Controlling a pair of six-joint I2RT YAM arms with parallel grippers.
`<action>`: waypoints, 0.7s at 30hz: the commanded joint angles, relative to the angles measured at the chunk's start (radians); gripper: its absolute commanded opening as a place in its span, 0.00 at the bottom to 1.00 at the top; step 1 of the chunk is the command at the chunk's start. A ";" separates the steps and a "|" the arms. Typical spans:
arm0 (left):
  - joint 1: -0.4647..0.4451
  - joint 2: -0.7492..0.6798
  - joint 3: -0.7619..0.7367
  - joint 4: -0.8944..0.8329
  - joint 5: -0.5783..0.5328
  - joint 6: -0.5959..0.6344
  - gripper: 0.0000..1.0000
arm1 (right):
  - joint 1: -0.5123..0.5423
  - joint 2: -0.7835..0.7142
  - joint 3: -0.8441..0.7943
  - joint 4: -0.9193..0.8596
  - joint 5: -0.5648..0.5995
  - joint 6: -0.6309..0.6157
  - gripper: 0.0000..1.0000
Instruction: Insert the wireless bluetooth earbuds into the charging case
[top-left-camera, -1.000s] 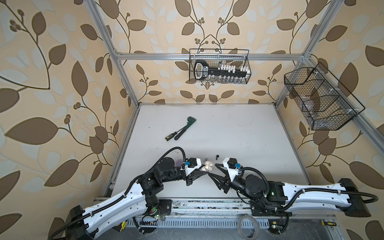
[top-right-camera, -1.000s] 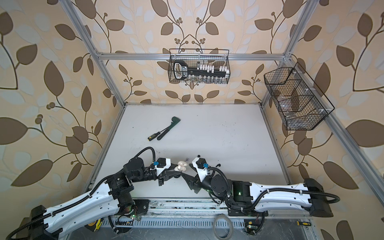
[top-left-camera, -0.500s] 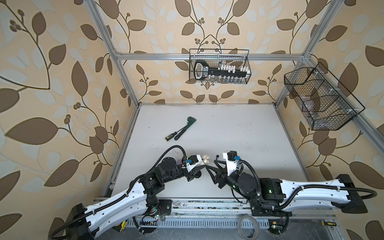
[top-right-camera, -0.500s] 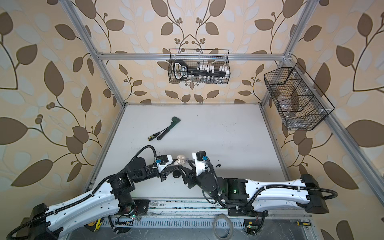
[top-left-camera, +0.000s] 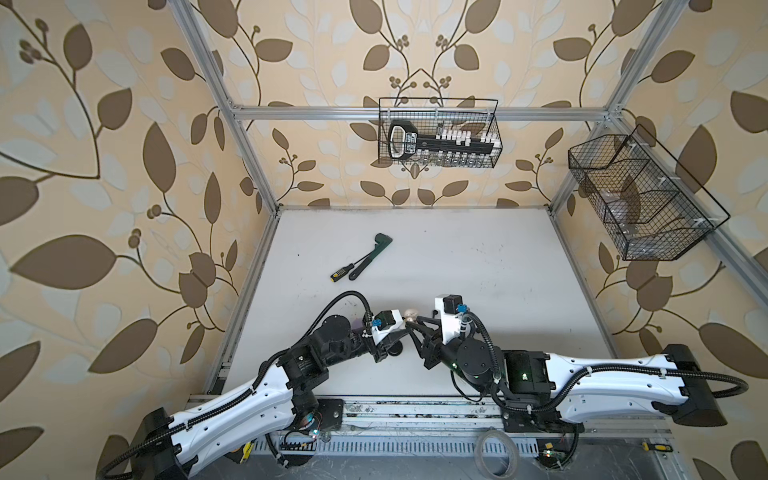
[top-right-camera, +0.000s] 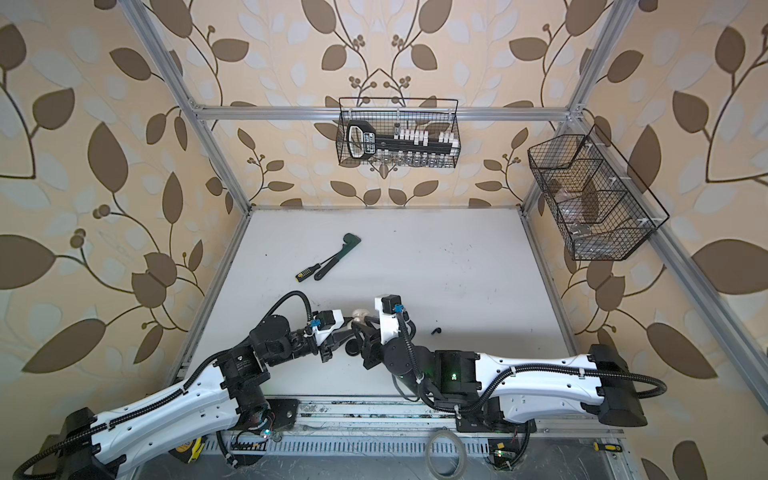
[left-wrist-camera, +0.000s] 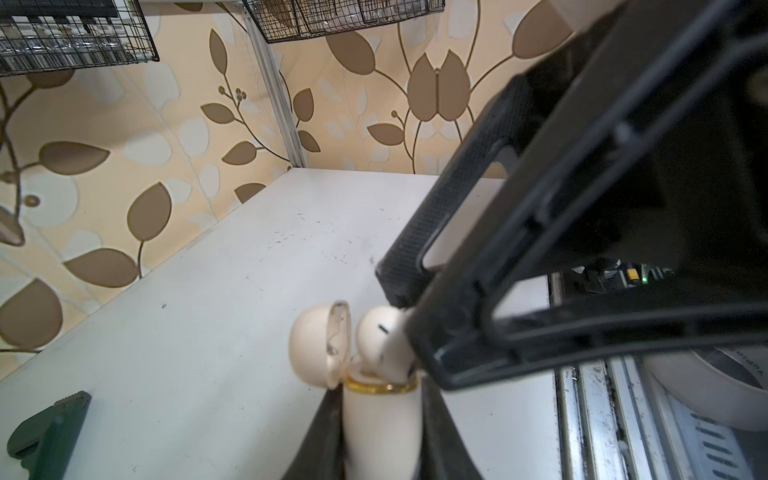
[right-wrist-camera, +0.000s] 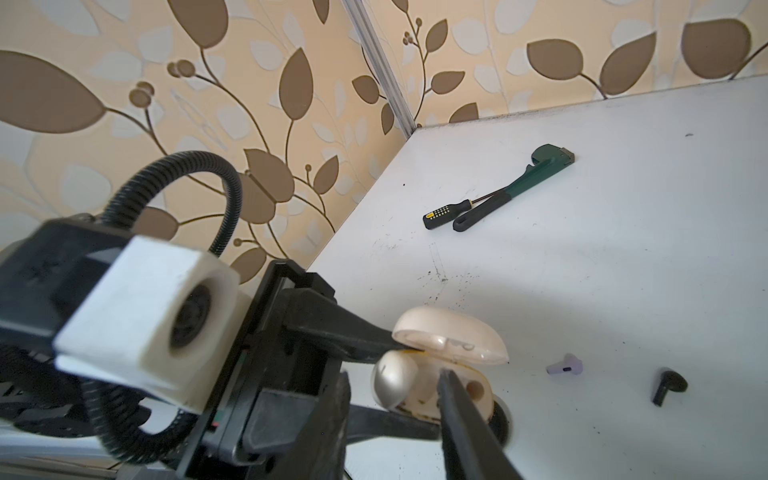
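— How is the charging case (left-wrist-camera: 382, 432) held?

— It is clamped by the left gripper (left-wrist-camera: 380, 399). The jaws are drawn in tight on the lower body of the case, with one finger laid along each flank. The lid (left-wrist-camera: 316, 345) is hinged open, and the gold rim of the case's mouth is exposed.

— Where is the earbud that is being worked on?

— A cream-white earbud (left-wrist-camera: 378, 334) is seen at the mouth of the case, just beside the open lid. Its rounded head is raised above the gold rim and its stem is pointed down into the opening, so it is not yet seated.

— Is it gripped by the right gripper (right-wrist-camera: 395, 376)?

— The right gripper is positioned at the mouth of the case, with its jaws set partly apart and the earbud between them. Whether the earbud is actually pinched cannot be told, since the contact is hidden behind one finger.

— What else is noted around the case?

— Two loose earbuds are lying on the table (top-left-camera: 478, 266) near the case. A lavender earbud (right-wrist-camera: 564, 365) is the nearer one and a black earbud (right-wrist-camera: 667, 384) is farther out, with a gap between them. Well apart from the case, a green wrench (right-wrist-camera: 523, 187) and a screwdriver (right-wrist-camera: 446, 212) are laid close alongside each other.
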 joint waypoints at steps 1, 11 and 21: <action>-0.010 -0.011 0.000 0.054 0.026 0.005 0.00 | -0.013 0.012 0.035 -0.014 -0.005 0.024 0.33; -0.009 -0.037 0.006 0.063 0.083 -0.037 0.00 | -0.020 0.006 -0.015 0.024 -0.031 -0.027 0.16; -0.008 -0.047 0.046 0.041 0.164 -0.067 0.00 | -0.022 -0.050 -0.140 0.123 -0.051 -0.107 0.10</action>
